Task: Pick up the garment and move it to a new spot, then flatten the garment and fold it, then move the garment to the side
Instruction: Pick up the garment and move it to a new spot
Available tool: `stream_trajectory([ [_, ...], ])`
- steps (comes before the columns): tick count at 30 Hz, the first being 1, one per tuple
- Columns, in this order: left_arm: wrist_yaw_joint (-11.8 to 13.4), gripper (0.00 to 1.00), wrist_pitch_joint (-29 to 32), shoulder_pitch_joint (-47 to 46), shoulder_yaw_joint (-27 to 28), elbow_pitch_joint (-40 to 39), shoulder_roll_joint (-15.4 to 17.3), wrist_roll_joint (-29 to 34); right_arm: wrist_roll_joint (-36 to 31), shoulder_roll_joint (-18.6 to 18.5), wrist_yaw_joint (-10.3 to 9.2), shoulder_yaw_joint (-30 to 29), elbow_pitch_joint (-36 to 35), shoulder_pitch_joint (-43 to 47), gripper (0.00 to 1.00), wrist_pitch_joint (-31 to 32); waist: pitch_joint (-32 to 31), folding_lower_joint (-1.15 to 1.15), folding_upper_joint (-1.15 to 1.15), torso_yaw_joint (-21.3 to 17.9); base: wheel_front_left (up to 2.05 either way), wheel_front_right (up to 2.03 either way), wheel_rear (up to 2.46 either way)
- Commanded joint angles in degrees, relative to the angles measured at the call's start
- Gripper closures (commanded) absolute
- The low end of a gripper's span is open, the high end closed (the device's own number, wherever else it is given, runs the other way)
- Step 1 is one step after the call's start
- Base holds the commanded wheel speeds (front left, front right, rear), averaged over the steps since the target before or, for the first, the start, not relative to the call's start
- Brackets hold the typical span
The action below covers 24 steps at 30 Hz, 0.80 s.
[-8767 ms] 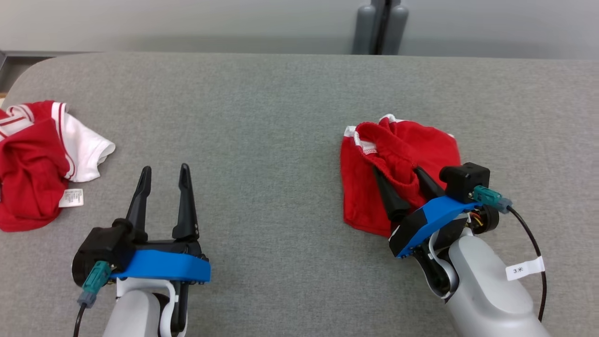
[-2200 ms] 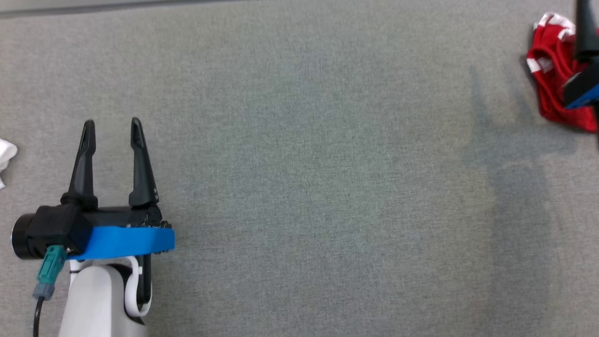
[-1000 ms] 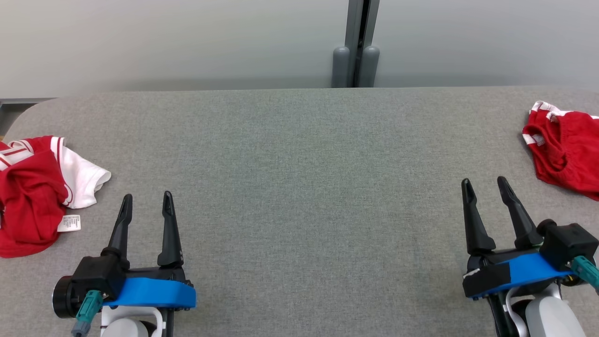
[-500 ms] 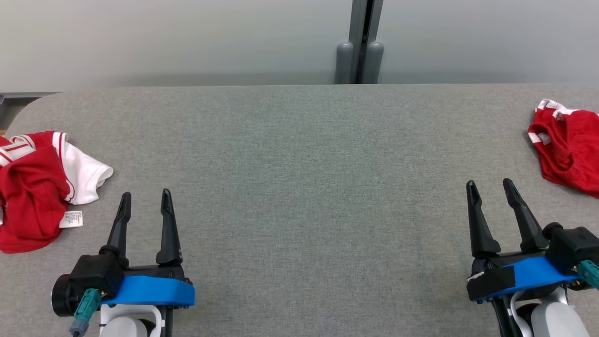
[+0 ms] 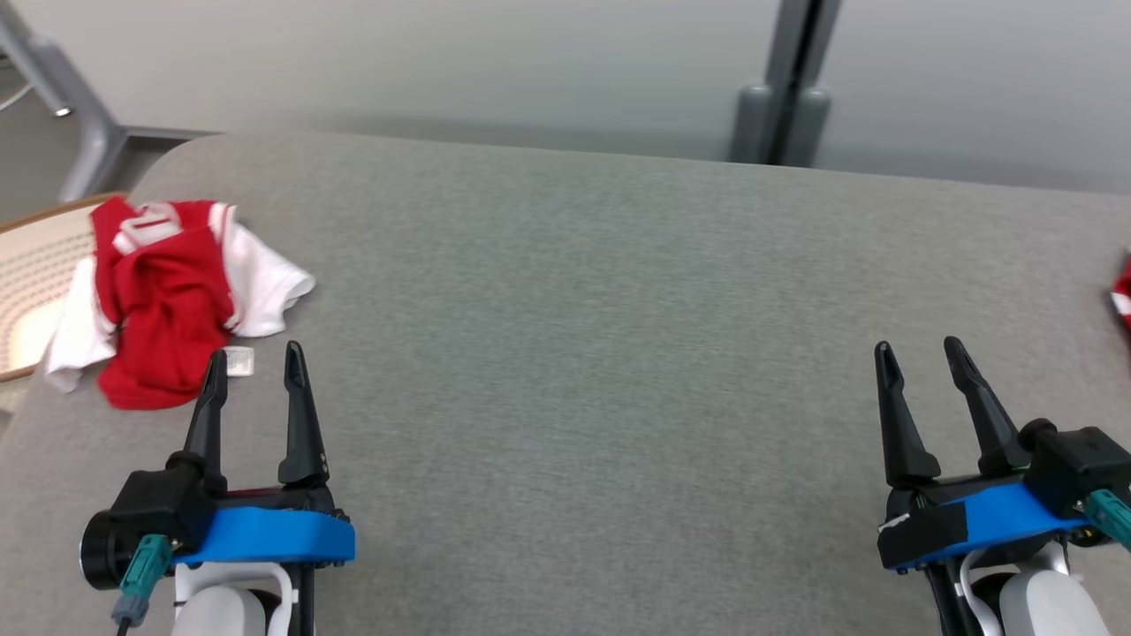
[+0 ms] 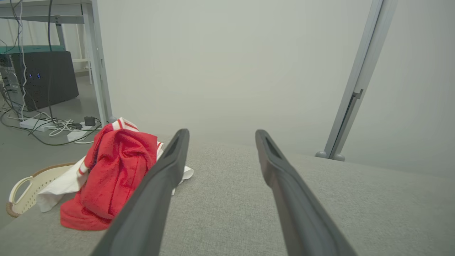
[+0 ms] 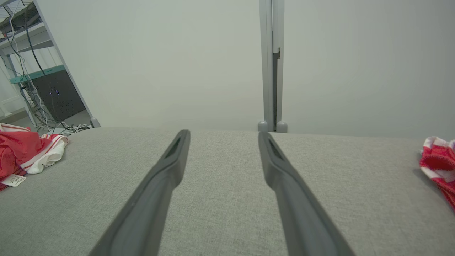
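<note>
No writing could be read anywhere. A small white label [image 5: 239, 360] lay at the hem of the red and white shirt [image 5: 168, 300], but its print was too small to make out. A white figure on the red cloth near the collar was blurred.

The shirt lay crumpled near the far left corner of the counter [image 5: 565, 353]. It was of soft red knit with white sleeves and striped trim. 1 sleeve lay over the counter's left edge, above a pale perforated basket [image 5: 26, 274] with a brown rim.

The counter was covered in grey woven cloth and had a rounded corner.

The left pincer [image 5: 254, 353] stood released, its 2 long, dark, tapering fingers spread with nothing between them. Their tips were just beside the shirt's near edge.

The right pincer [image 5: 917, 346] was likewise released and held nothing, well apart from the left above bare grey cloth.

At the counter's far right edge lay a second red garment [image 7: 439, 160], bunched, with white stripes along its trim.

Behind the counter, a grey metal post [image 5: 786, 88] ran up a pale, smooth wall.
</note>
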Motion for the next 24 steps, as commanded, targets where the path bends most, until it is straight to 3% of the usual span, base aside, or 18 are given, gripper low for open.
stream_trajectory([
  [1, 0.27, 0.0, -0.15, -0.45, 0.05, -0.24, -0.03, -0.25, -0.28, 0.05, 0.01, -0.03, -0.22, -0.33, 0.0, 0.09, 1.15, 0.0, 0.0, 2.12, 0.0, 0.0, 0.0],
  [14, 1.67, 0.0, -0.15, 0.97, 1.57, -1.4, -0.04, -1.46, -2.14, 0.0, 0.01, -0.43, -0.65, -1.07, 0.0, 1.72, 1.45, 0.0, 0.0, 14.81, 0.0, 0.0, 0.0],
  [24, 1.84, 0.0, -0.15, 1.54, 3.21, -1.95, -0.05, -1.54, -2.29, -0.27, 0.01, 0.44, -0.72, -1.24, 0.0, 2.27, 1.92, 0.0, 0.0, 16.15, 0.0, 0.0, 0.0],
])
